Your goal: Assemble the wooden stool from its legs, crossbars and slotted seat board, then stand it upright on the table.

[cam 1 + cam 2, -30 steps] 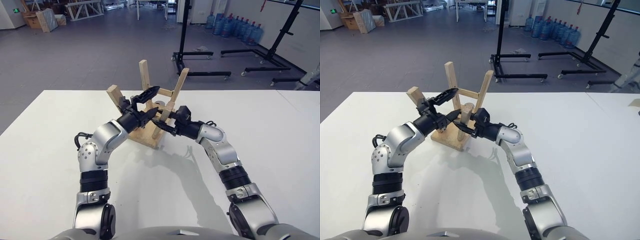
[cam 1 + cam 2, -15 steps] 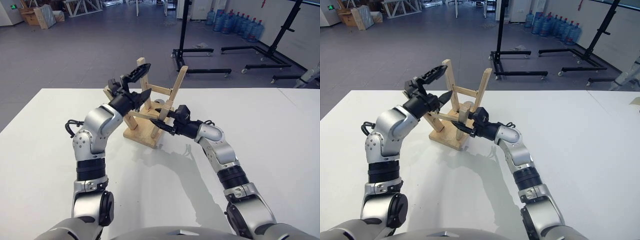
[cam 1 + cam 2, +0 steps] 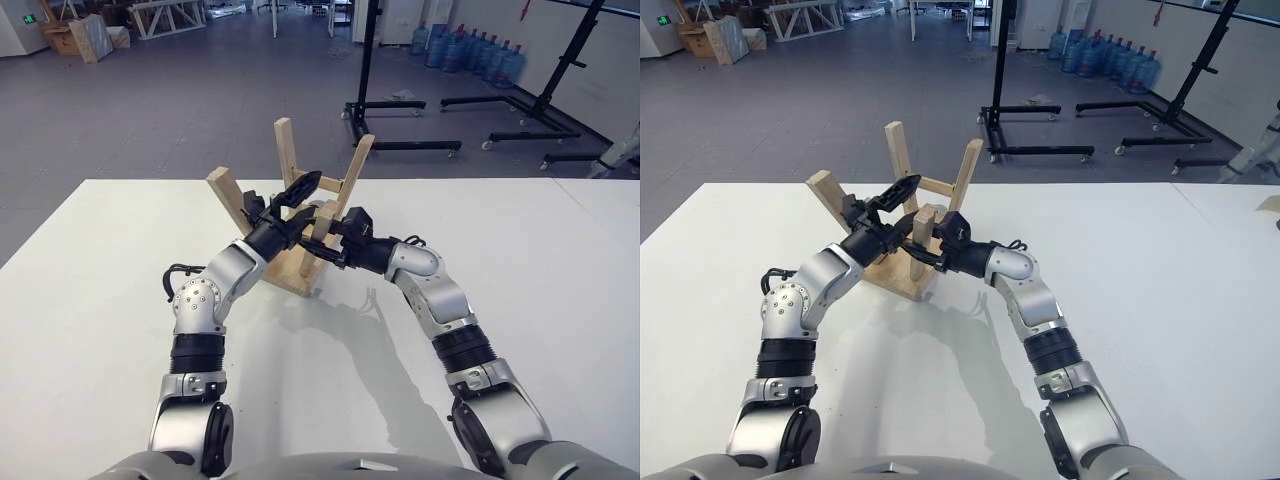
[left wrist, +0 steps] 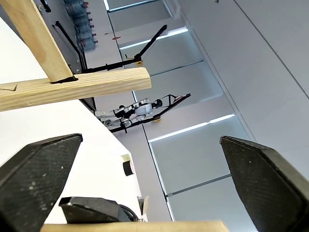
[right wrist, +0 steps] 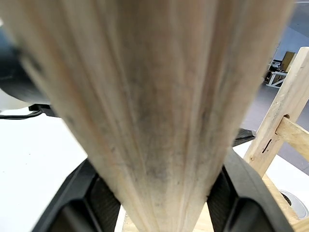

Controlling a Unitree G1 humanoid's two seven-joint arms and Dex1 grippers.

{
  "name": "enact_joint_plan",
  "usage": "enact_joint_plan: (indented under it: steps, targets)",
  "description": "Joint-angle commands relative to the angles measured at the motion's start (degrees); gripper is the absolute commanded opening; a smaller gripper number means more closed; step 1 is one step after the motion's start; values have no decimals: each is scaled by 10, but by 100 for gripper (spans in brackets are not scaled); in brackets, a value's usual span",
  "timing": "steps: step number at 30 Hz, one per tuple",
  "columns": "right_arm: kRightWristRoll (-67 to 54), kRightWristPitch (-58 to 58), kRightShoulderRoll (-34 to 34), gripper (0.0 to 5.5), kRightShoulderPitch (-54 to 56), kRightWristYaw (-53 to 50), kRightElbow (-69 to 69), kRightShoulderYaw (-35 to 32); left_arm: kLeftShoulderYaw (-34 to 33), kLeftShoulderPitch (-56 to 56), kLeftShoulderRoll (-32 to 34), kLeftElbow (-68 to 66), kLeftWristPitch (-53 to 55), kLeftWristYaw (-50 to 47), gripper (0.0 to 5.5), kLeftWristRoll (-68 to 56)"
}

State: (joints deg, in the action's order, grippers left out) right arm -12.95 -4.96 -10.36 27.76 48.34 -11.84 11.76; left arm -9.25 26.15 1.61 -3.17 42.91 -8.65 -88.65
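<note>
Stool stands inverted on the white surface (image 3: 90, 300), seat board (image 3: 292, 276) down. Right tool (image 3: 336, 247) is clamped on the near leg (image 3: 321, 218). Left tool (image 3: 296, 208) is spread by the crossbar (image 3: 330, 184). Recommend holding the leg square and pressing it straight into its slot.

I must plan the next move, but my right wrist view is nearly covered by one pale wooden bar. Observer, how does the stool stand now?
Observer: Upside down. The pale square wooden seat board lies on the white table, and the pale wooden legs point up.
Operator: Which leg is between my pads?
Observer: The right end effector is shut on the leg nearest the robot.
Operator: And the left end effector?
Observer: The left end effector is open, its black fingers spread among the legs, holding nothing.
</note>
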Motion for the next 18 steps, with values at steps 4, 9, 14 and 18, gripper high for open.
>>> enact_joint_plan:
  steps: [4,9,14,18]
  targets:
    - [-10,-22,9,206,-1,8,2,11,-35,182,70,99,14,-94,525,-55]
    - [-13,-28,3,206,-11,7,11,3,-74,356,194,47,1,-83,525,3]
    - [-43,-66,-25,206,-39,30,61,-7,35,366,435,-38,-66,166,525,344]
    - [-86,-116,-58,206,-77,54,131,-18,56,341,515,-219,-207,337,525,511]
